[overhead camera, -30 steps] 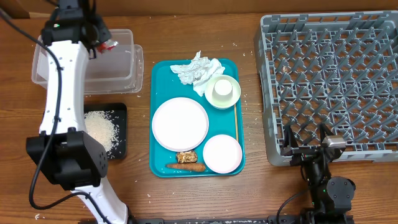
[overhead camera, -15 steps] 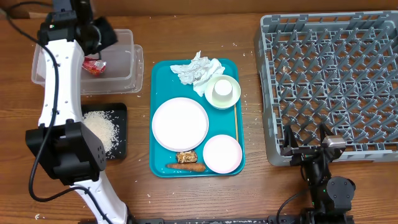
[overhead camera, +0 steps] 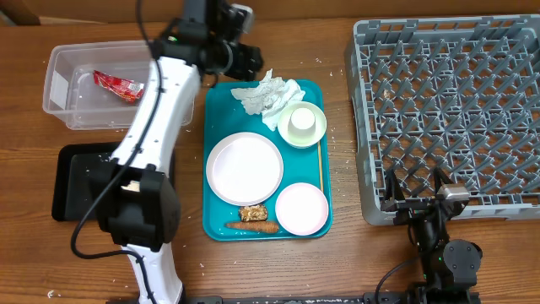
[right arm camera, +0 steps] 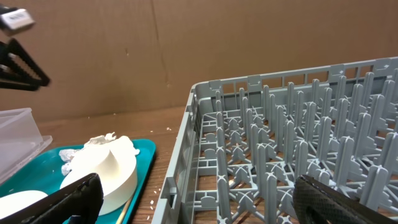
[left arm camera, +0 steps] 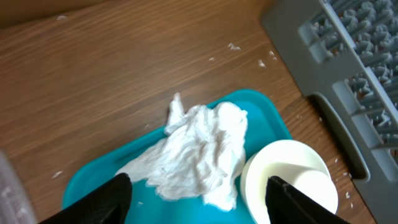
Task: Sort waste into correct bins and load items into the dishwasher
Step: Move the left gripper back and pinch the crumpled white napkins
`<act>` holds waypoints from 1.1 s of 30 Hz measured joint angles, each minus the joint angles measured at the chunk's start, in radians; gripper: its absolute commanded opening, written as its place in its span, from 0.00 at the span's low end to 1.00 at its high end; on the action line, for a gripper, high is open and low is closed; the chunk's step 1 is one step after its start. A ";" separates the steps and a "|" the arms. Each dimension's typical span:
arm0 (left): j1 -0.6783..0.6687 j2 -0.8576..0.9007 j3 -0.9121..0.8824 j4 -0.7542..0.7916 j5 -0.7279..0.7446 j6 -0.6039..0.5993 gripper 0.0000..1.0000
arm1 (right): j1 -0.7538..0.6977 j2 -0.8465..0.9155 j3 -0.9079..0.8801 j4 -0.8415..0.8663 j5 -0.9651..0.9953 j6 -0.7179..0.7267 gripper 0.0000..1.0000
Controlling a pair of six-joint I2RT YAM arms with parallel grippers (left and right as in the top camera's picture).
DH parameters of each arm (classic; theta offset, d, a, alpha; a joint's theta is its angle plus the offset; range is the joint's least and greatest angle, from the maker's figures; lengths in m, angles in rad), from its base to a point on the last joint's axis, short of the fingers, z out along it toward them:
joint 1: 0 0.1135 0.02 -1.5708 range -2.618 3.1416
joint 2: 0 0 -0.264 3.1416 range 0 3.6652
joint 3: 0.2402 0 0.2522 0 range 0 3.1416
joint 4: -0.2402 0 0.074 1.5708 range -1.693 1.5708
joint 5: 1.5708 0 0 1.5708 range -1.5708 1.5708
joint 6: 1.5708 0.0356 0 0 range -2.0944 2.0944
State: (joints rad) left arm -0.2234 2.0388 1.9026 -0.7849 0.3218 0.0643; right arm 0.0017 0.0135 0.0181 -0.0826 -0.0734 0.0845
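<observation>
Left wrist view: my left gripper hangs with jaws apart and empty over the crumpled napkin, at the far edge of the teal tray beside the white bowl. The napkin is soft, light and compressible; I judge a pinch on its raised central folds best. The wooden table is crumb-flecked. The right gripper is spread wide and empty.

White napkins, teal tray, red wrapper, grey rack

A robotics lab bench: wooden table, brown cardboard backdrop, white robot arm mounted on it.
</observation>
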 measured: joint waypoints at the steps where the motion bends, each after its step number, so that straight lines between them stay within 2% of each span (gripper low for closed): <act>1: -0.014 0.000 -0.015 0.023 -0.002 0.005 0.73 | 0.000 0.000 0.000 -0.001 0.000 0.000 1.00; 7: -0.066 0.000 -0.084 0.133 -0.008 0.018 0.72 | 0.000 0.000 0.000 0.000 0.000 0.000 1.00; 13: -0.088 0.028 -0.093 0.161 -0.011 0.023 0.72 | 0.000 0.000 0.000 0.000 0.000 0.000 1.00; 19: -0.105 0.136 -0.097 0.170 -0.015 0.045 0.71 | 0.000 0.000 0.000 0.000 0.000 0.000 1.00; 27: -0.109 0.201 -0.103 0.206 -0.057 0.048 0.65 | 0.000 0.000 0.000 0.000 0.000 0.000 1.00; 28: -0.109 0.201 -0.103 0.207 -0.065 0.048 0.62 | 0.000 0.000 0.000 0.000 0.000 0.000 1.00; 31: -0.109 0.202 -0.103 0.206 -0.076 0.051 0.44 | 0.000 0.000 0.000 0.000 0.000 0.001 1.00; 33: -0.110 0.202 -0.103 0.206 -0.080 0.055 0.41 | 0.000 0.000 0.000 0.000 0.000 0.000 1.00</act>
State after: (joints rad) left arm -0.3336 2.2410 1.7992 -0.5785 0.2420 0.1188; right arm 0.0017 0.0135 0.0181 -0.0822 -0.0738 0.0849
